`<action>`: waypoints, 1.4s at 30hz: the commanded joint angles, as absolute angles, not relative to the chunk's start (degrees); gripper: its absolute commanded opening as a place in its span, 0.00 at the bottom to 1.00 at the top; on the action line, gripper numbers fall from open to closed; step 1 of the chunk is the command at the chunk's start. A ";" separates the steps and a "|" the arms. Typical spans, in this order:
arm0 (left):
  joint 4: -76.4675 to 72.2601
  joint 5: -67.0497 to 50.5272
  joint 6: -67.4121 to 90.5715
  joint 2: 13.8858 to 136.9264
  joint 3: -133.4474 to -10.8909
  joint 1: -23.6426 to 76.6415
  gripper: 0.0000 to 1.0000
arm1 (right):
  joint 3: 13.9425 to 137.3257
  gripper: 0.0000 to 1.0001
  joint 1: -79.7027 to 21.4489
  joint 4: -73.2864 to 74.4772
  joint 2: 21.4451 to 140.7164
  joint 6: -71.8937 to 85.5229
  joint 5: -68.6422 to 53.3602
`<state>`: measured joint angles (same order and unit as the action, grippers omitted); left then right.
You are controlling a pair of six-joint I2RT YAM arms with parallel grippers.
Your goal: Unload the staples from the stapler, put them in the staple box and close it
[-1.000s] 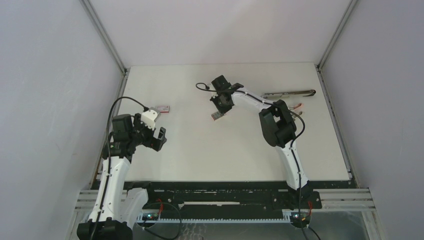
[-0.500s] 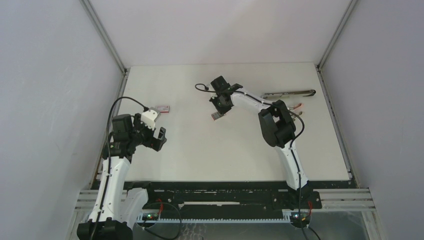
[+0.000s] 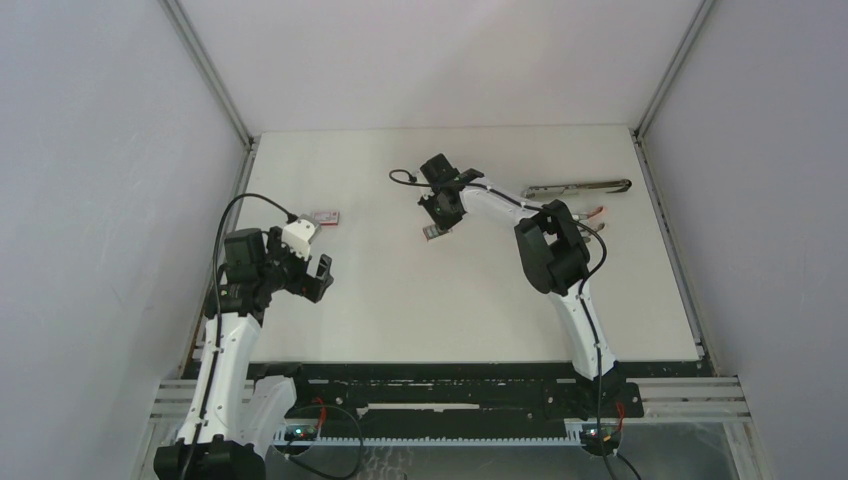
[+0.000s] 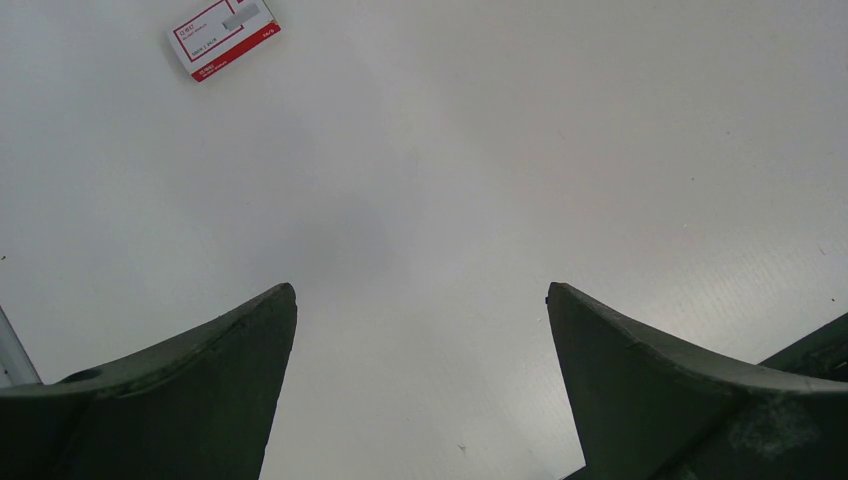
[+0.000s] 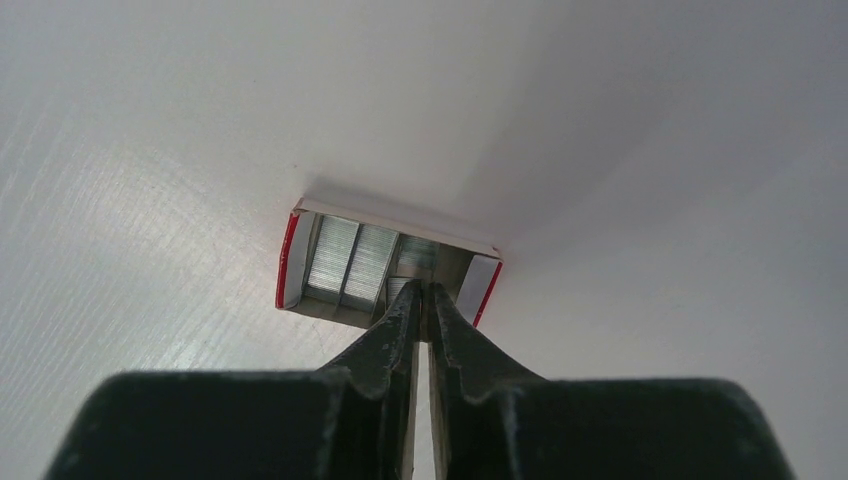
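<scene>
Right wrist, open red-edged cardboard box (image 5: 289, 272), ribbed grey metal staples (image 5: 346, 262)

Grey staples (image 5: 345, 262) sit in open box (image 5: 290, 272); stapler (image 3: 578, 186) lies far right.

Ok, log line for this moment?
right gripper shut, fingertips in open staple box, staples inside | left gripper open, holding nothing | stapler lying far right, apart from both
</scene>
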<state>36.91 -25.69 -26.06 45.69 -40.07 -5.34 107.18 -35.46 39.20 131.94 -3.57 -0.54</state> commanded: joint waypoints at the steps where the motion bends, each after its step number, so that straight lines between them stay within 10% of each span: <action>1: 35.03 -26.02 -26.28 45.09 -38.67 -5.86 1.00 | 108.62 0.07 -35.78 38.14 131.23 -2.67 0.13; 42: 34.99 -26.02 -26.12 45.33 -38.76 -5.82 1.00 | 110.56 0.17 -35.08 39.20 125.69 -2.56 0.62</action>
<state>36.88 -25.69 -26.06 45.71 -40.07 -5.34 108.03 -35.29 39.72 130.54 -3.57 -0.01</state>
